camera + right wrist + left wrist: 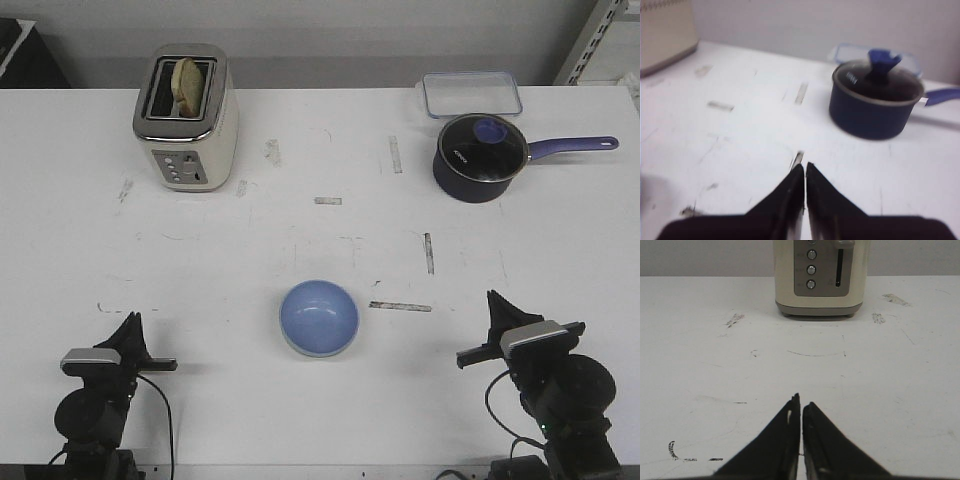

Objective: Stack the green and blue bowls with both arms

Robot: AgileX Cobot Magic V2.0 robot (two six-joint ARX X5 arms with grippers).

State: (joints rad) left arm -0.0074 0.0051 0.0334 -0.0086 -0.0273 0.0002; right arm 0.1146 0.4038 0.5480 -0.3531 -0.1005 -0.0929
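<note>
Both grippers, left and right, have their jaws pressed together on nothing, low at the near table edge. Between them, apart from both, sits one blue bowl. Farther off: one toaster, one saucepan, one clear box.

A white table, scuffed and marked with short strips of grey tape, fills the front view. A cream toaster holding a slice of bread is placed at upper left. A navy saucepan with glass lid is seen at upper right, a clear lidded container just behind it. A blue bowl is set at lower centre.
</note>
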